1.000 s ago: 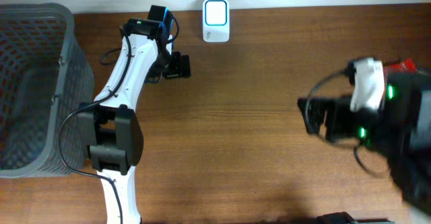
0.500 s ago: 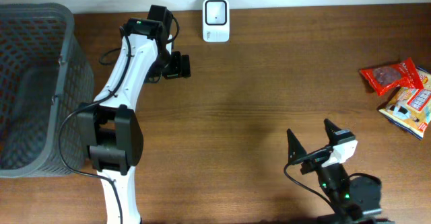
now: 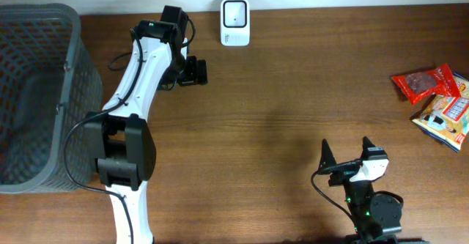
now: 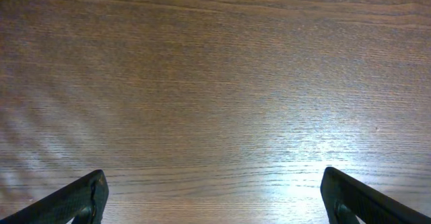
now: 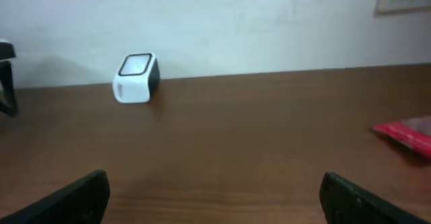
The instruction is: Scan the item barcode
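Observation:
Two snack packets lie at the table's right edge: a red packet (image 3: 425,83) and a yellow and white packet (image 3: 444,119) just in front of it. The red packet (image 5: 411,133) shows at the right edge of the right wrist view. No barcode is readable. The white scanner (image 3: 234,13) (image 5: 137,78) stands at the back edge. My right gripper (image 3: 346,152) (image 5: 215,204) is open and empty near the front edge, well left of the packets. Left of the scanner, my left gripper (image 3: 196,72) (image 4: 215,197) hangs open over bare wood.
A grey mesh basket (image 3: 77,90) fills the far left. The left arm (image 3: 135,90) runs from the front edge up beside it. A pale wall rises behind the table (image 5: 269,109).
The right arm has swung away from the packets at the right and dropped back to the front edge, uncovering both packets. The left arm has not moved.

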Motion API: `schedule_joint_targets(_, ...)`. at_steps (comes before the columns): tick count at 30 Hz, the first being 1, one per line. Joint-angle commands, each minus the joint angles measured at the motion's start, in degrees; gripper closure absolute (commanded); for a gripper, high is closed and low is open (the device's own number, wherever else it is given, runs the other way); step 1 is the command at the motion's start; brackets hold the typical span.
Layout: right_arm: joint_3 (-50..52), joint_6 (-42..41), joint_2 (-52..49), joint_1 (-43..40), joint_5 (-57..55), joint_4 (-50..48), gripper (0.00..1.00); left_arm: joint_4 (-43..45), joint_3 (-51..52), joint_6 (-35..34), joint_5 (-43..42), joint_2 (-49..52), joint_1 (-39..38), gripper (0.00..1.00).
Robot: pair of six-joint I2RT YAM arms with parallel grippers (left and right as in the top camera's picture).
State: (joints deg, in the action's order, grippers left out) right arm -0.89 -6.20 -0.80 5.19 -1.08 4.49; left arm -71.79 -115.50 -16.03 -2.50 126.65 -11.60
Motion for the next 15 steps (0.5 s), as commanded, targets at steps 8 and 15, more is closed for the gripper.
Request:
schedule_joint_targets(8,0.6,0.0,0.6,-0.4,0.0,0.1,0.02,-0.1,0.1,0.1,0.4,-0.2,0.0,0.01)
schedule_joint_targets(15,0.6,0.0,0.6,-0.4,0.0,0.1,0.01,-0.1,0.1,0.1,0.4,-0.2,0.0,0.01)
